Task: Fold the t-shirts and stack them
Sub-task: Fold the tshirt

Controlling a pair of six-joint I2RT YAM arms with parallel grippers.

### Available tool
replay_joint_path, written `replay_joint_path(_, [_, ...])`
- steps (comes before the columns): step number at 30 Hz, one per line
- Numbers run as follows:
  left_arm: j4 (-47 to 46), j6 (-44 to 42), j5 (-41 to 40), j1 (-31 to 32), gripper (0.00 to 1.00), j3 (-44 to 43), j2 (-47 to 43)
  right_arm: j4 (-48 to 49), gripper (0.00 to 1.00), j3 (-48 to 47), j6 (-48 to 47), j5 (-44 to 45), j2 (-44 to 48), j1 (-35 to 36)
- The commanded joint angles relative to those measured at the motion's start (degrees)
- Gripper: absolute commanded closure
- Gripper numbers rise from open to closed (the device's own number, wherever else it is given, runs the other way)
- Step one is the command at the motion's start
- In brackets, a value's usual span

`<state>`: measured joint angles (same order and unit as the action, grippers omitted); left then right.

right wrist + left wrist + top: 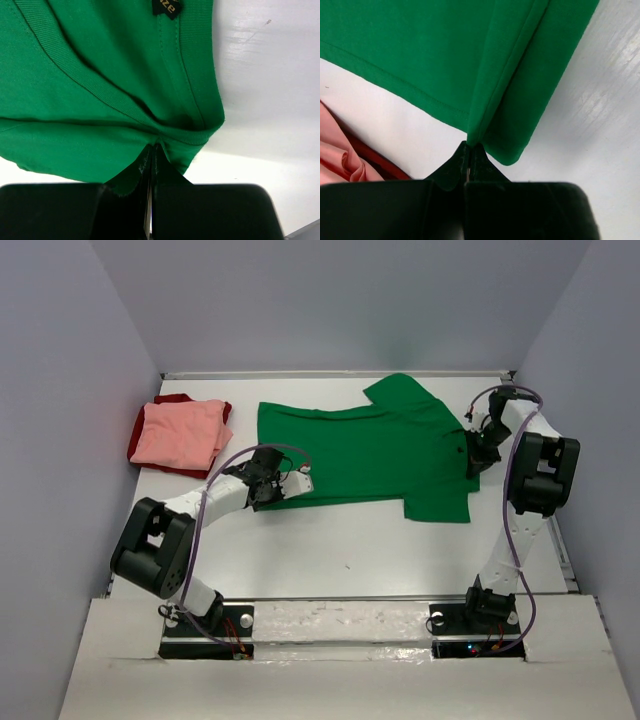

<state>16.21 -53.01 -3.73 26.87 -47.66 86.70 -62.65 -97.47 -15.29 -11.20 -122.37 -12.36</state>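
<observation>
on the far half of the tabletop point(350, 550) the green shirt point(350, 450) lies flat, pink shirt point(180, 433) folded at the far left corner. left wrist: left gripper point(469, 150) pinches its hem. right wrist: right gripper point(151, 150) pinches the collar; best carry both evenly, cloth taut.

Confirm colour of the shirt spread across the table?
Bright green t-shirt; top external view shows it best.
</observation>
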Motion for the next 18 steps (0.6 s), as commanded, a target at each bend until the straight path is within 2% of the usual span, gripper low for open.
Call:
replay_joint_path(1, [-1.4, 0.1, -1.5, -0.3, 1.0, -1.0, 0.5, -0.8, 1.0, -2.5, -0.9, -0.5, 0.2, -0.2])
replay_joint_path(5, [-3.0, -0.1, -2.4, -0.3, 0.96, -0.3, 0.8, -0.9, 1.0, -2.2, -1.5, -0.1, 0.5, -0.2])
replay_joint_path(7, [-3.6, 0.2, -2.8, -0.2, 0.84, -0.3, 1.4, -1.0, 1.0, -2.2, -1.5, 0.0, 0.5, -0.2])
replay_joint_path(9, [-3.9, 0.5, -3.2, -0.3, 0.64, -0.3, 1.8, -1.0, 1.0, -2.5, -1.5, 0.1, 0.1, -0.2])
replay_joint_path(10, [-3.9, 0.5, -3.6, -0.2, 0.62, -0.3, 2.0, -1.1, 1.0, -2.6, -1.4, 0.2, 0.0, -0.2])
replay_joint_path(11, [-4.2, 0.5, -3.8, -0.3, 0.53, -0.2, 2.0, -1.3, 1.0, -2.8, -1.3, 0.1, -0.3, -0.2])
replay_joint_path(12, [-4.8, 0.5, -4.2, -0.2, 0.48, -0.1, 1.8, -1.5, 0.98, -3.0, -1.3, 0.0, -0.5, -0.2])
replay_joint_path(14, [-5.5, 0.5, -5.2, -0.3, 0.43, 0.3, 1.5, -1.7, 0.9, -3.6, -1.4, -0.5, -0.7, -0.2])
replay_joint_path(15, [-5.7, 0.3, -5.5, -0.2, 0.38, 0.3, 1.3, -1.8, 0.81, -3.9, -1.4, -0.4, -0.9, -0.2])
replay_joint_path(16, [-5.9, 0.3, -6.1, -0.2, 0.35, 0.5, 1.2, -1.8, 0.78, -4.0, -1.3, -0.5, -0.8, -0.2])
replay_joint_path(17, [-6.1, 0.4, -6.4, -0.2, 0.32, 0.5, 1.0, -2.0, 0.7, -4.1, -1.5, -0.7, -0.9, -0.2])
replay_joint_path(18, [-6.3, 0.4, -6.8, -0.3, 0.31, 0.6, 0.8, -2.1, 0.67, -4.2, -1.5, -0.6, -0.8, -0.2])
